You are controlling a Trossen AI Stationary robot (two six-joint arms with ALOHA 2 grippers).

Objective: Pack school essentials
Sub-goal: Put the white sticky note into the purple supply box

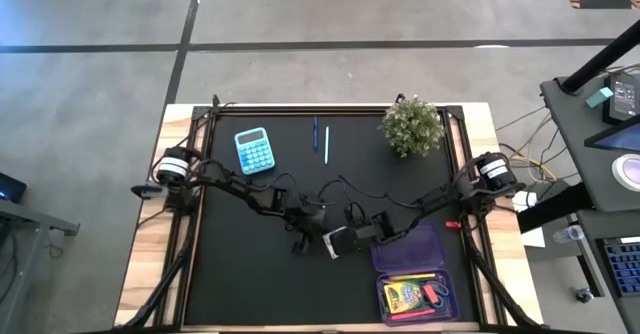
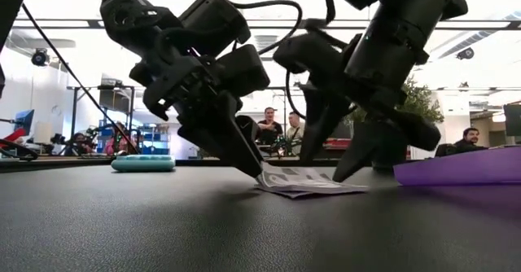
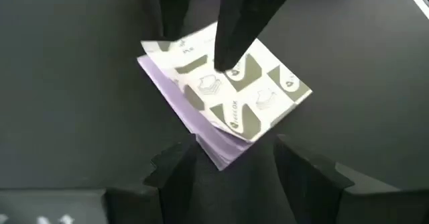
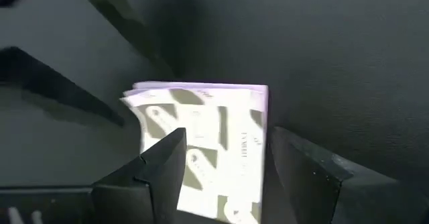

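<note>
Packet (image 3: 224,110) of sticky notes flat on the table (image 1: 260,274) mid-front, beside the purple case (image 1: 415,274) | both our tools on it: left tool (image 2: 248,168) wide, tip at its edge | right tool (image 4: 224,160) wide, straddling it | looks like 1 steadies, 1 grabs

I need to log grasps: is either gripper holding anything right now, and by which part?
Nothing is clearly held. Both the left gripper and right gripper stand open at opposite edges of the white packet, which lies on the table.
</note>
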